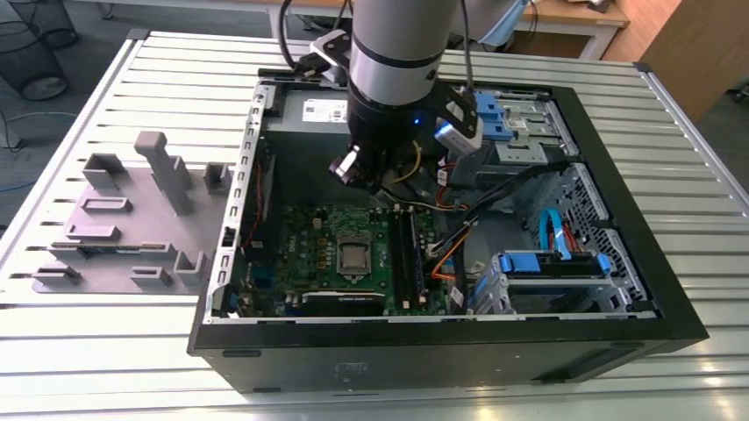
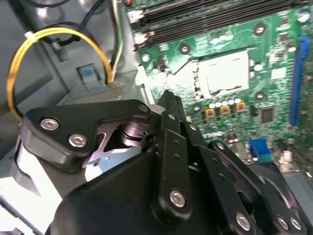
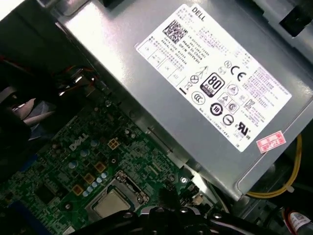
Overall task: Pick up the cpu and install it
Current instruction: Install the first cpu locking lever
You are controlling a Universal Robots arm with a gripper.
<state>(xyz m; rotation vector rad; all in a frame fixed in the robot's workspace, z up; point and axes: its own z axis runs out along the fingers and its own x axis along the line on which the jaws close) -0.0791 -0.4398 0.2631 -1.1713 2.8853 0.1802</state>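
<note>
Cpu (image 1: 354, 256) is seen seated in the socket at lower centre of the exterior view, below the gripper (image 1: 372, 182). Fingers are shut. Chip is judged light, stiff, fragile; edges are the place for holding.

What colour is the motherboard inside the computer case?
Green. The motherboard shows best in the second wrist view, with the silver-grey cpu sitting on it.

Open black computer case (image 1: 445, 355) on slatted white table (image 1: 117, 351); green motherboard (image 1: 307, 230), labelled grey power supply (image 3: 195, 93), blue drive brackets (image 1: 550, 263) inside; grey fixture blocks (image 1: 129, 219) at exterior view's left.
</note>
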